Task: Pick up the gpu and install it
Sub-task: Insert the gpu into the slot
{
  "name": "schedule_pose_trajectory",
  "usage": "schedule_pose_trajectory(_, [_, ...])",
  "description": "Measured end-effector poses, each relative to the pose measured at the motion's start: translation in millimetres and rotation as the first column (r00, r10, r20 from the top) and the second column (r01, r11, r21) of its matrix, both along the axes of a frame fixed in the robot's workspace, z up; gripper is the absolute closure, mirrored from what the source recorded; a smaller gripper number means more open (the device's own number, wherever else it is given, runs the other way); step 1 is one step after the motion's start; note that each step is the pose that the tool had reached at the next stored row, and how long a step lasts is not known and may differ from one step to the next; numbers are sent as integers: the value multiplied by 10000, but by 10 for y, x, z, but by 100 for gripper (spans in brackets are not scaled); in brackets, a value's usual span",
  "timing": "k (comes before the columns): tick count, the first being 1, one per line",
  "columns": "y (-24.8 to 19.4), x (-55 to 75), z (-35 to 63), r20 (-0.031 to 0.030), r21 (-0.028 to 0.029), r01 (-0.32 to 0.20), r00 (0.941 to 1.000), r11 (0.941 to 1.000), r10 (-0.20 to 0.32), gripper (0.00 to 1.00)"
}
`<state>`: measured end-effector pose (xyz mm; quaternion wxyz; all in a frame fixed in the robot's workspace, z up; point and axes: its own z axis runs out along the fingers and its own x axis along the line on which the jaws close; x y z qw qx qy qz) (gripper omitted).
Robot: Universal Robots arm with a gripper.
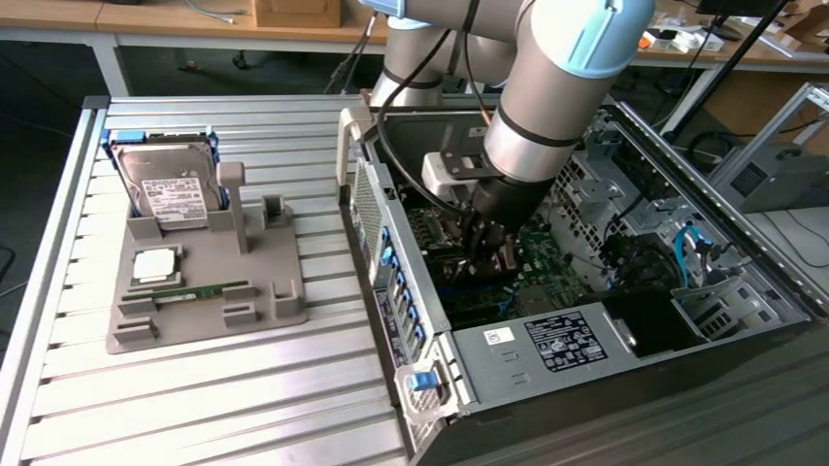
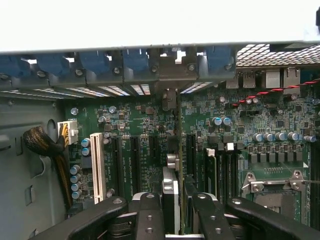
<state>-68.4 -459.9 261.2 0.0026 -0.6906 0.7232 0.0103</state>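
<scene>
Exterior view: I have the grey-and-blue robot arm reaching down into the open black desktop computer case (image 1: 725, 291), which lies on its side on the ribbed aluminium table (image 1: 194, 408) so that the green motherboard (image 1: 545, 267) faces upward and can be approached from above. My black two-finger gripper (image 1: 490, 254) sits low over the board, with the thin dark rectangular gpu card (image 1: 469, 264) standing on edge beneath it. At about nine o'clock from the case rests the grey plastic parts holder (image 1: 279, 301), which props the silver hard drive with white label (image 1: 175, 189) upright and cradles the narrow green RAM stick (image 1: 194, 290) flat, each in its own recess for easy picking. Wrist view: the gripper (image 2: 179, 207) has its jaws partly closed around the gpu (image 2: 171, 197), one black finger (image 2: 149, 212) on each face, so the card is held edge-on and vertical. I judge this posture suits lowering it straight into a slot: the card's line runs toward twelve o'clock between the black expansion slots (image 2: 135, 160), with its far end near the rear bracket openings (image 2: 172, 70) under the blue retention clips (image 2: 95, 62).
</scene>
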Motion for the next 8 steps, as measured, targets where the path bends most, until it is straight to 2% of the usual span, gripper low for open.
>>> schedule_pose_trajectory(8, [0,0,-16,0,-11,0,10000,10000,0,73])
